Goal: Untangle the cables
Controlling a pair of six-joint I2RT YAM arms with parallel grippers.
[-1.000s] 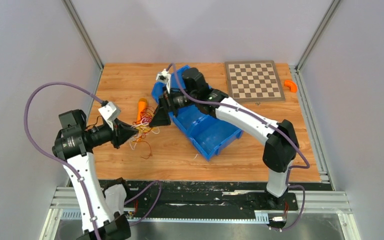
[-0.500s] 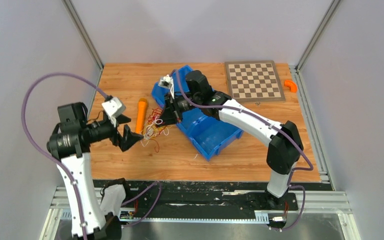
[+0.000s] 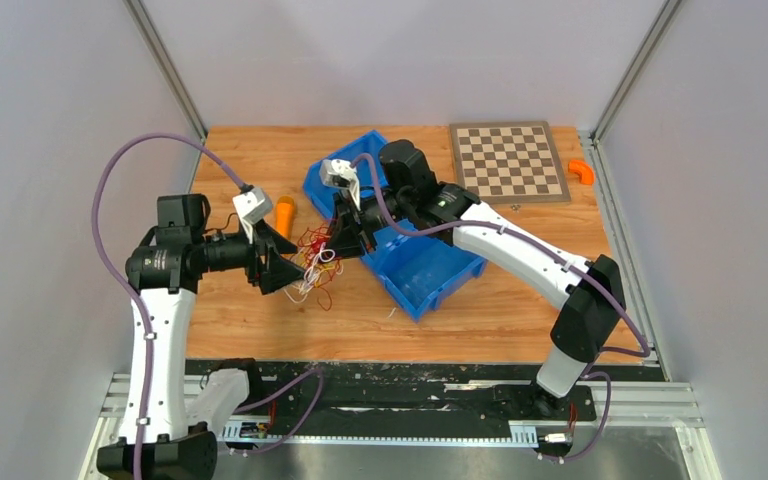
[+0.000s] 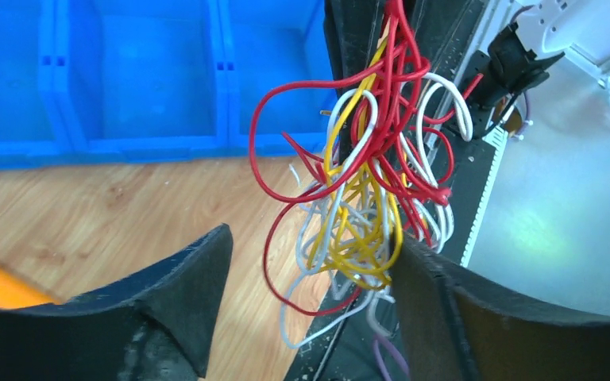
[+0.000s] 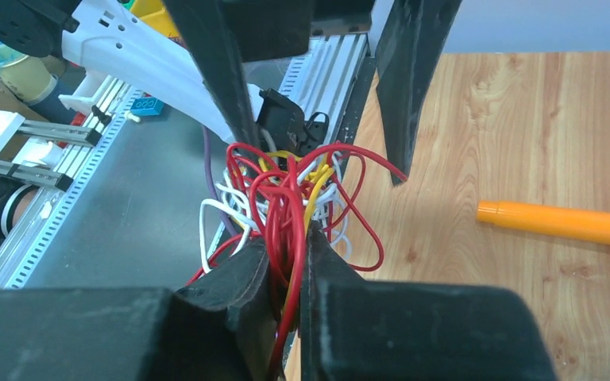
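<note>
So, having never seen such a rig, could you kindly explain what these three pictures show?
These are two robot arms bolted at the near edge of a wooden table. The wide picture looks down from above and behind them; the other two come from cameras on each wrist. On the table lie a blue bin, a chessboard and an orange marker. The right hand is shut on a tangle of red, white and yellow cables and holds it up; the left hand is open, close to the dangling loops.
</note>
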